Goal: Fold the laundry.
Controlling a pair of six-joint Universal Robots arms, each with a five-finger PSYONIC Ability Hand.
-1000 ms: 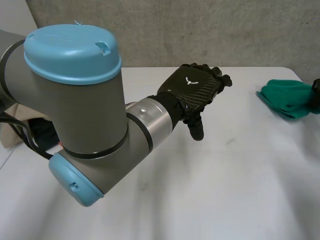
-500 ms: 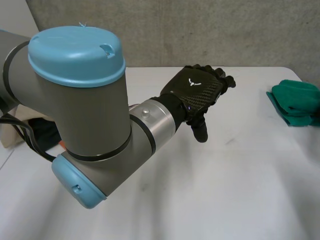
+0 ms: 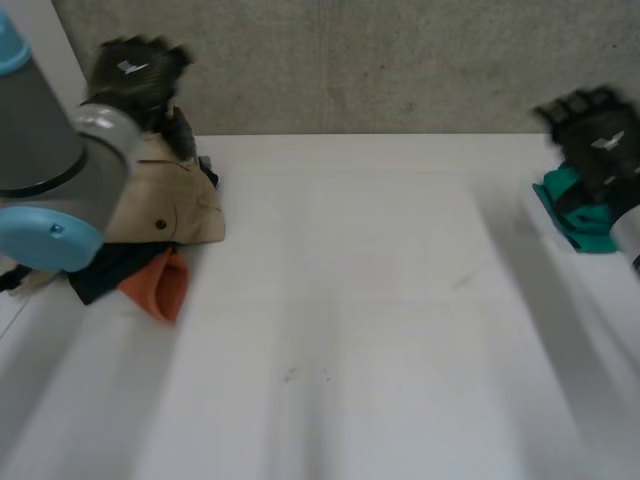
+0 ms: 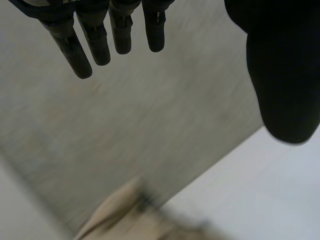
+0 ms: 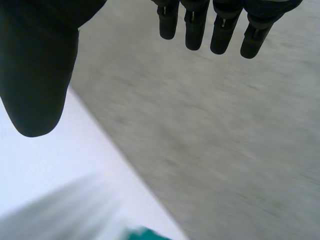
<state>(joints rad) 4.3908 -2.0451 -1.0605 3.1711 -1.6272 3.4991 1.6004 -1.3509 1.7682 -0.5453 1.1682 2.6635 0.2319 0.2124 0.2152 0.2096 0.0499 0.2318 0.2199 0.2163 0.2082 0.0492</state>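
Beige garment (image 3: 170, 195) tops the laundry pile at the worktop's (image 3: 380, 330) far left corner. A dark piece (image 3: 105, 270) and an orange piece (image 3: 158, 285) stick out from under it on the near side. A green cloth (image 3: 565, 205), which looks like a compact folded bundle, sits at the right edge near the far corner. The middle of the worktop is bare.

Left hand (image 3: 135, 72) hangs above the pile's far side, close to the grey wall (image 3: 380, 60). Its fingers (image 4: 95, 40) are straight and spread away from the thumb (image 4: 285, 75), and it holds nothing. Right hand (image 3: 598, 140) hovers over the green cloth with its fingers (image 5: 195, 25) straight and thumb (image 5: 35, 75) apart, also holding nothing.

Risks to watch:
- The pile is layered. If you come down on the beige garment with a deep grasp, you will likely catch the dark piece too and lift two items at once.
- The pile sits hard by the left edge. A sideways drag there could pull the orange piece or the dark one over the edge.
- The green cloth lies right at the right edge. A brush from the right hand could undo the bundle or push it off.
- Both hands are near the wall. Mind the clearance behind them on any lift.

Judgement: no garment is laid out for folding yet, so the pick from the pile is the step in hand.
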